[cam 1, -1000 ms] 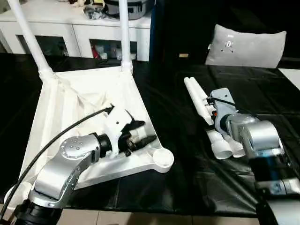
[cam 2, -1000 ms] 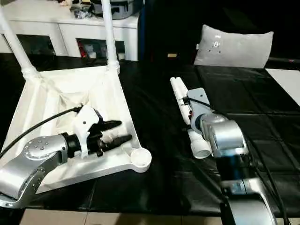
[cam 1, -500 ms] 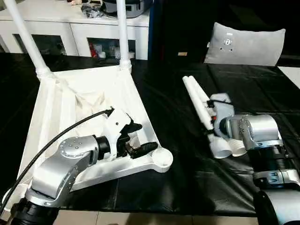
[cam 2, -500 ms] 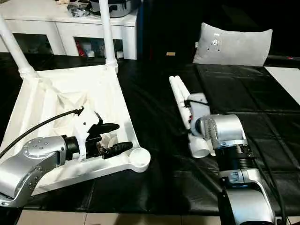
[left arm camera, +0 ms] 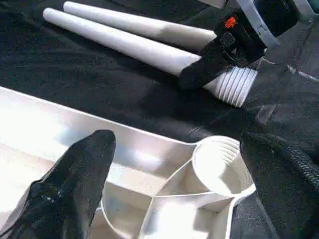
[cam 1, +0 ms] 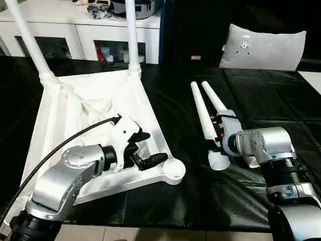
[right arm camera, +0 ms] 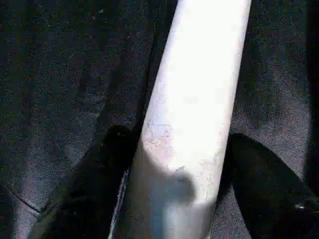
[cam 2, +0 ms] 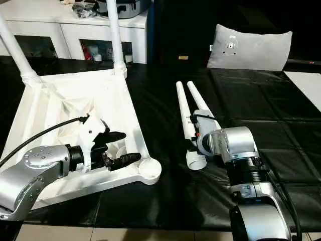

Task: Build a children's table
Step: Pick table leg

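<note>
Two white legs [cam 1: 131, 35] stand upright in far corner sockets of upside-down white table top [cam 1: 65, 115], ribbed underside up, on black mat [cam 1: 175, 100]. Near-corner socket [cam 1: 174, 169] empty. Two loose legs [cam 1: 202, 111] lie side by side on mat, right of top. Left claw [cam 1: 150, 149]: wide open over top near that socket, holding nothing. Right claw [right arm camera: 174, 164]: fingers astride one loose leg, grip can't tell.

Tabletop [cam 1: 75, 108] all white, ribbed underside; fitted legs [cam 1: 131, 35] and loose legs [cam 1: 203, 113] white too. Surface under them [cam 1: 175, 201] glossy black, seamed in squares. Forearms [cam 1: 60, 181] silver, end effector fingers [left arm camera: 75, 174] black. Cushion [cam 1: 263, 47] at 1 o'clock grey. Cabinet [cam 1: 85, 25] white.
</note>
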Controlling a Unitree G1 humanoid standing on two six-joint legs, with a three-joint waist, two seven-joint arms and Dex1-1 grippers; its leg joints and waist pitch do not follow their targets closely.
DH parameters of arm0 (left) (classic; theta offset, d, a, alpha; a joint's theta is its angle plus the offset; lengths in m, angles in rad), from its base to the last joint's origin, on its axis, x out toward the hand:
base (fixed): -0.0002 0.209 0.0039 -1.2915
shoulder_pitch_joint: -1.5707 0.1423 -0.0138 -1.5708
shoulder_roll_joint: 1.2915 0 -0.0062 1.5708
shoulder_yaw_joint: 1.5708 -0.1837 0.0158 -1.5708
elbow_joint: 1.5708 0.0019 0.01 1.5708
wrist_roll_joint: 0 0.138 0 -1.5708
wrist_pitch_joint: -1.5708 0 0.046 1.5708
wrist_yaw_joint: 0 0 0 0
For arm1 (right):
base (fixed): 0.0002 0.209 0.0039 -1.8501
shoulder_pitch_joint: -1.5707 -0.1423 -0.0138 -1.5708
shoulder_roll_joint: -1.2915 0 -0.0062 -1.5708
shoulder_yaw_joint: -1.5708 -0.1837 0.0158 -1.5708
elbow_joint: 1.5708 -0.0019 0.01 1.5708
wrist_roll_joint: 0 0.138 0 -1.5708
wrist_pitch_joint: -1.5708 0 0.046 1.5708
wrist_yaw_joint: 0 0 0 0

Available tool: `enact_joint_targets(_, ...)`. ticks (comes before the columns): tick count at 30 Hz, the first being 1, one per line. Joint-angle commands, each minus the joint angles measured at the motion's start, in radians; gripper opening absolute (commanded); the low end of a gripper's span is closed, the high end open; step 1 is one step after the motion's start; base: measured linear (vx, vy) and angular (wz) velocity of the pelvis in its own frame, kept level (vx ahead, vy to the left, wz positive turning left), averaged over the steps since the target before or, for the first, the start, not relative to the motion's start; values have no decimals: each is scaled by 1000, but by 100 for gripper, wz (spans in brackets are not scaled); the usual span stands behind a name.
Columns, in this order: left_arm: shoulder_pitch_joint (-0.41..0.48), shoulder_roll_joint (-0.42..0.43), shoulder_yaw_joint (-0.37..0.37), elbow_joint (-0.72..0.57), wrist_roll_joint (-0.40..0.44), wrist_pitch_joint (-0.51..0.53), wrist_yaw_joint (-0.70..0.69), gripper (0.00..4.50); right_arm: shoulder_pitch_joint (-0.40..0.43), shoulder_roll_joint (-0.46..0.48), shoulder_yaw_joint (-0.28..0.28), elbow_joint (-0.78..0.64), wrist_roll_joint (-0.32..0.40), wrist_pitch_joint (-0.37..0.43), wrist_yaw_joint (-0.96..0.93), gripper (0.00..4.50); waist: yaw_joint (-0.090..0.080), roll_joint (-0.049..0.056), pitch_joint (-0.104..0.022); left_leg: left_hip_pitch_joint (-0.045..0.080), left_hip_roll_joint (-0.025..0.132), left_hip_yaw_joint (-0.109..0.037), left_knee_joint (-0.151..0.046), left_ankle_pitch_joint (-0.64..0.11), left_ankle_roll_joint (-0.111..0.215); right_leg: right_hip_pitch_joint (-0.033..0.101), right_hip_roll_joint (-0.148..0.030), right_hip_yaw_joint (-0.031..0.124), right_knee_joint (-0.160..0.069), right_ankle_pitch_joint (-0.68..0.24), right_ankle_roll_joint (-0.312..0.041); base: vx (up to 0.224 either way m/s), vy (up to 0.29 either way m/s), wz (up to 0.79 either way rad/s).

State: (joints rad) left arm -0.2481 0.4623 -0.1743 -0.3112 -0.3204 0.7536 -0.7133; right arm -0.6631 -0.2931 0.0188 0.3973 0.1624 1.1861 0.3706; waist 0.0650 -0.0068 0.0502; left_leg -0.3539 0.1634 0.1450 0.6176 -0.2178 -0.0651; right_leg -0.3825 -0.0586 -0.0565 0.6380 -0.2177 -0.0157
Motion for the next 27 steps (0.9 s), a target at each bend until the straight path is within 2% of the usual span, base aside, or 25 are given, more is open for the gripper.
enact_joint_targets(1, -15, 10, -13, -5, 1, 8, -1, 450, 2, 7, 17, 29, 1, 3, 0, 288, 6, 0, -50, 0, 52, -8, -85, -114, -43, 46, -82, 56, -78, -153, -205, 0, 0, 0)
enact_joint_targets(10, -23, 15, -12, 2, 1, 5, -4, 450, 8, 22, 21, 57, -7, -36, -3, 212, 4, 3, -48, 2, 53, -11, -89, -149, -51, 42, -82, 56, -83, -198, -193, 0, 0, 0)
enact_joint_targets(12, -26, 16, -11, 2, 1, 6, -5, 450, 20, 31, 1, 47, -4, -58, -14, 202, 4, 4, -46, 2, 53, -11, -91, -163, -55, 41, -82, 56, -84, -208, -191, 0, 0, 0)
enact_joint_targets(13, -27, 15, -9, 3, -1, 6, -6, 450, 31, 42, -27, 35, 4, -84, -27, 199, 4, 4, -46, 2, 53, -10, -91, -169, -56, 39, -84, 58, -86, -215, -187, 0, 0, 0)
enact_joint_targets(15, -30, 12, -10, 7, -1, 4, -5, 450, 55, 49, -59, 9, 14, -90, -42, 196, 4, 6, -46, 2, 53, -11, -92, -171, -57, 40, -83, 57, -85, -215, -187, 0, 0, 0)
enact_joint_targets(17, -31, 10, -11, 9, 0, 3, -3, 450, 64, 51, -68, -1, 17, -87, -45, 193, 5, 4, -46, 2, 53, -11, -93, -169, -56, 41, -82, 57, -85, -211, -181, 0, 0, 0)
enact_joint_targets(19, -35, 3, -8, 15, 1, -3, 3, 450, 92, 53, -92, -40, 27, -97, -50, 192, 6, 10, -45, 3, 54, -12, -94, -174, -57, 39, -82, 58, -86, -212, -179, 0, 0, 0)
enact_joint_targets(20, -37, -1, -6, 18, 1, -7, 5, 450, 101, 57, -104, -56, 31, -107, -54, 191, 6, 8, -46, 4, 53, -11, -94, -174, -58, 40, -81, 57, -86, -206, -177, 0, 0, 0)
enact_joint_targets(21, -43, -11, 0, 28, 6, -20, 16, 450, 118, 60, -126, -86, 43, -134, -54, 191, 7, 7, -46, 3, 53, -11, -95, -172, -56, 40, -81, 58, -88, -204, -175, 0, 0, 0)
enact_joint_targets(22, -44, -12, 0, 29, 7, -21, 17, 450, 120, 60, -127, -89, 45, -137, -53, 191, 7, 10, -47, 3, 53, -11, -94, -171, -56, 41, -82, 58, -88, -200, -175, 0, 0, 0)
enact_joint_targets(23, -48, -17, 3, 35, 8, -25, 23, 450, 127, 64, -137, -99, 53, -163, -49, 191, 6, 8, -46, 2, 53, -11, -95, -172, -55, 40, -81, 57, -88, -200, -176, 0, 0, 0)
enact_joint_targets(25, -73, -46, 19, 63, 15, -43, 54, 450, 157, 83, -186, -143, 96, -297, -12, 191, 7, 9, -47, 3, 55, -10, -94, -183, -54, 39, -85, 59, -91, -212, -176, 0, 0, 0)
enact_joint_targets(26, -93, -73, 35, 86, 15, -54, 82, 450, 166, 100, -225, -163, 130, -341, 8, 191, 7, 5, -48, 2, 54, -8, -93, -183, -47, 41, -85, 59, -94, -214, -173, 0, 0, 0)
enact_joint_targets(27, -103, -86, 43, 97, 14, -57, 95, 450, 167, 108, -243, -169, 145, -344, 13, 191, 8, 4, -50, 0, 54, -9, -92, -155, -37, 44, -85, 59, -90, -185, -181, 0, 0, 0)
